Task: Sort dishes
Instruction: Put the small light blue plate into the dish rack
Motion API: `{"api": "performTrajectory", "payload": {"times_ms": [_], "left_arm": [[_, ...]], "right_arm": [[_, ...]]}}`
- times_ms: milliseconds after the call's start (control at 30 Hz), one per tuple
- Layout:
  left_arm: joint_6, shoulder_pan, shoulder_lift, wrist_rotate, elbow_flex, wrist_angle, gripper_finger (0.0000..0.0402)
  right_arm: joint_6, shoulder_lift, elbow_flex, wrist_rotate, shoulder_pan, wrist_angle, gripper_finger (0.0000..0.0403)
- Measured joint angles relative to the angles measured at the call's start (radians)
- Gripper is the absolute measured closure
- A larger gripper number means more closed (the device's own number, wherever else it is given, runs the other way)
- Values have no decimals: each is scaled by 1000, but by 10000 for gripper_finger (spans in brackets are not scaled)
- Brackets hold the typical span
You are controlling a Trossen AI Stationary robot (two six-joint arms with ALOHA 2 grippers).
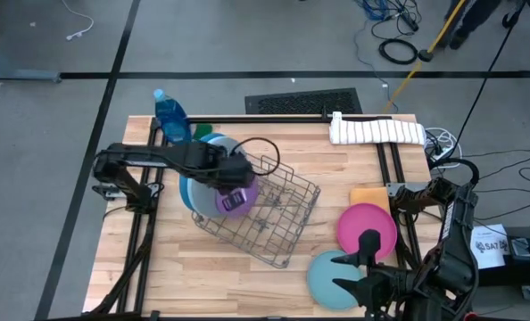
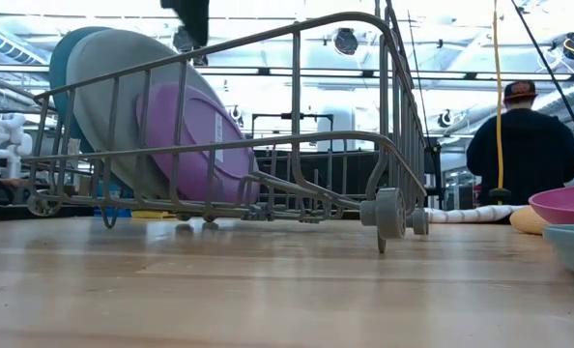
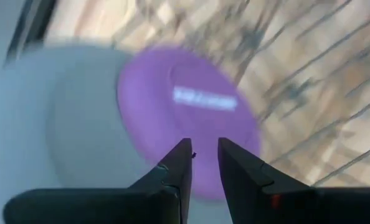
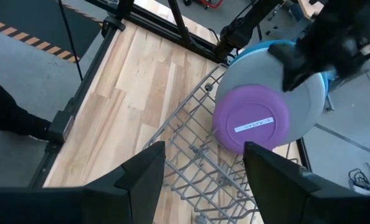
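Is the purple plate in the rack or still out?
In: the purple plate stands on edge inside the wire rack, leaning against the grey plate.

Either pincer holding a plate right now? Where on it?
Right pincer: open, nothing held. Left pincer is in the air above the purple plate with fingers slightly apart; it holds no plate.
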Motion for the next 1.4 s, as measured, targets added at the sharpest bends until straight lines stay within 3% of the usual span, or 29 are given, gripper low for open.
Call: {"api": "performTrajectory", "payload": {"times_ms": [167,300,467,567,767,900,1400], "left_arm": [[110,-47,-60,-42,58,168,323],[187,-102,-118,-64,63,344,323],[291,-178,-185,-81,63,530,323],[365,-217,-232,-81,63,630,323],[422,-242,-317,-122,63,673,323],[418,-241,-355,-150,37,669,323],[403,-259,-346,-143,16,667,323]], "right_arm": [[99,0,0,-18,-6,-25,193],[324,-1,-27,-152,-3,-52,193],[621,-1,-188,-289,16,-56,193],[748,-1,-334,-411,16,43,193],[762,-1,-592,-504,9,460,193],[792,6,-703,-529,-6,636,193],[761,144,-736,-659,-44,726,193]]}}
